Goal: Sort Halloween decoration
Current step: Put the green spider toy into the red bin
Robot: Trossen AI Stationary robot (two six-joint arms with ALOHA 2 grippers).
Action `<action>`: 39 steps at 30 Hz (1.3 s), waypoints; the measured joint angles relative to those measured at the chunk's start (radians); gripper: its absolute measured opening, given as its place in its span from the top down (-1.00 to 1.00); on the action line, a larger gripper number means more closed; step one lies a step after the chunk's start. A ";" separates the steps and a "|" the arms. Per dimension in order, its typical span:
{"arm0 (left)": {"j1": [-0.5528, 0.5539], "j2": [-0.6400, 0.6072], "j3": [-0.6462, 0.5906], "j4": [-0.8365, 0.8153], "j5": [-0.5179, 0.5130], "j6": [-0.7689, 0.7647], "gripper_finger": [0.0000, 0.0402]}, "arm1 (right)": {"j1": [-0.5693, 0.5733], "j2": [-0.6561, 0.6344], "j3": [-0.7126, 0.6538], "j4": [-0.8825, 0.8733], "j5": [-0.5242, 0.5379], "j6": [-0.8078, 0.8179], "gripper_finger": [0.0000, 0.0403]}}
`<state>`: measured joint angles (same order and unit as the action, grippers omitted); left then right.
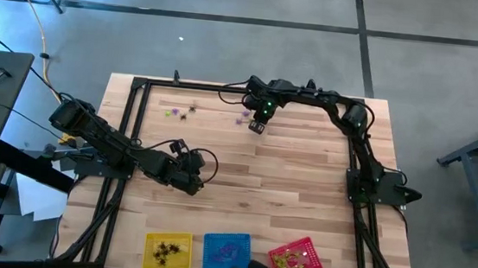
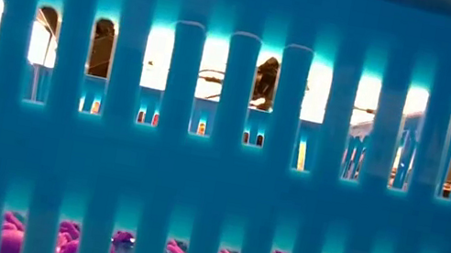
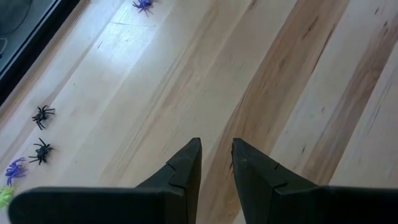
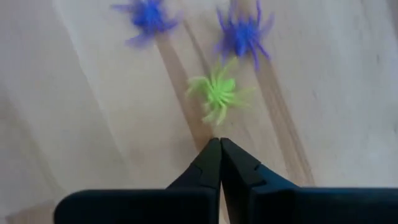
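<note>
Small toy spiders, the Halloween decoration, lie on the far part of the wooden table. In the right wrist view a yellow-green spider (image 4: 217, 93) lies just beyond the tips of my shut right gripper (image 4: 219, 143), with two purple spiders (image 4: 244, 32) farther on. Nothing shows between its fingers. In the high view that gripper (image 1: 257, 127) points down beside the purple spiders (image 1: 242, 114). My left gripper (image 3: 216, 144) hangs open over bare wood at the table's left middle (image 1: 191, 182). Two black spiders (image 3: 42, 115) lie off to its side.
Three mesh baskets stand along the near edge: yellow (image 1: 167, 249) with black spiders, blue (image 1: 226, 249) with purple ones, red (image 1: 296, 259) with yellow-green ones. The blue basket's wall (image 2: 216, 181) fills the low view. A black frame (image 1: 131, 133) borders the table.
</note>
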<state>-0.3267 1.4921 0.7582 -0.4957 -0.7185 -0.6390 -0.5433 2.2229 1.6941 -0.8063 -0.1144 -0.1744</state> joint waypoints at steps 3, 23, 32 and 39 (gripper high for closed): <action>0.000 0.000 0.000 0.000 0.000 -0.012 0.61 | 0.007 -0.002 0.035 0.011 -0.009 0.025 1.00; -0.002 0.000 0.000 0.000 0.005 -0.013 0.61 | 0.008 -0.002 0.056 0.080 -0.062 0.064 0.21; -0.001 0.000 0.000 0.000 0.005 -0.012 0.61 | 0.008 0.025 0.056 0.027 -0.061 0.019 0.17; -0.001 0.000 0.000 0.009 0.005 -0.004 0.61 | 0.002 0.025 0.056 0.082 -0.061 -0.003 0.17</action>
<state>-0.3279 1.4921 0.7582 -0.4871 -0.7136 -0.6431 -0.5410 2.2479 1.7496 -0.7243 -0.1753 -0.1769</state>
